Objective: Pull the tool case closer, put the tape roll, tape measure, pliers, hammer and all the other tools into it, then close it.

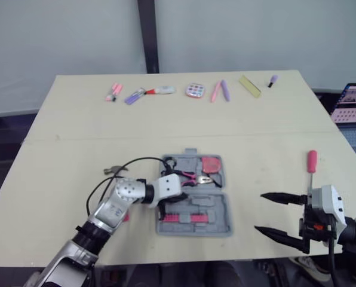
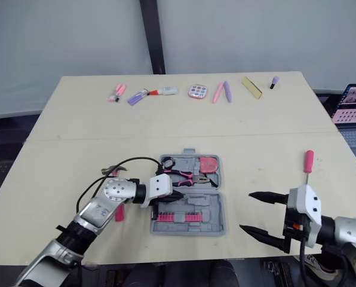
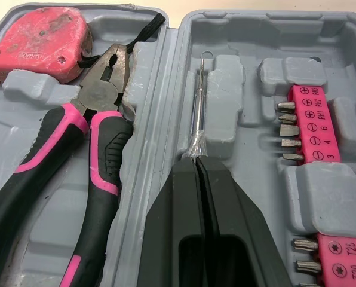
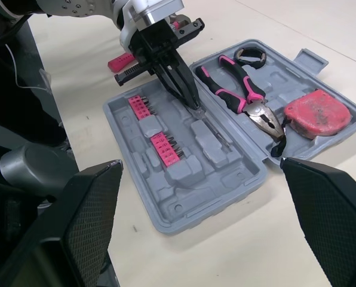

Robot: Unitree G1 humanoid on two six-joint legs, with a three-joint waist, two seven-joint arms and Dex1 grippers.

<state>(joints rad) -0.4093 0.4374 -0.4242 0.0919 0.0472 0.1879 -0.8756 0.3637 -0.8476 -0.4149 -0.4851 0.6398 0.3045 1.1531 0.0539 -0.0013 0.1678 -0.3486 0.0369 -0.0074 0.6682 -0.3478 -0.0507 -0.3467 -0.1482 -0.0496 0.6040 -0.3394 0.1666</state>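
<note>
Grey case [image 1: 224, 210] lies open at the lower centre of the head view, on the tan table [image 1: 76, 131]. Its upper half holds the pliers [image 3: 100, 113], the red tape measure [image 3: 37, 42] and the black tape roll [image 4: 250, 57]. Its lower half holds 2 pink strips of bits [image 3: 312, 125]. The left gripper [image 3: 197, 164] is pinched tight on the end of a thin metal shaft [image 3: 197, 101] lying in that lower half. The right gripper [image 1: 259, 211] hovers at lower right, its 2 fingers spread, grasping nothing. A pink-handled screwdriver [image 1: 312, 162] lies just above it in the frame. The hammer [image 1: 113, 170] shows left of the case, behind the left arm.
</note>
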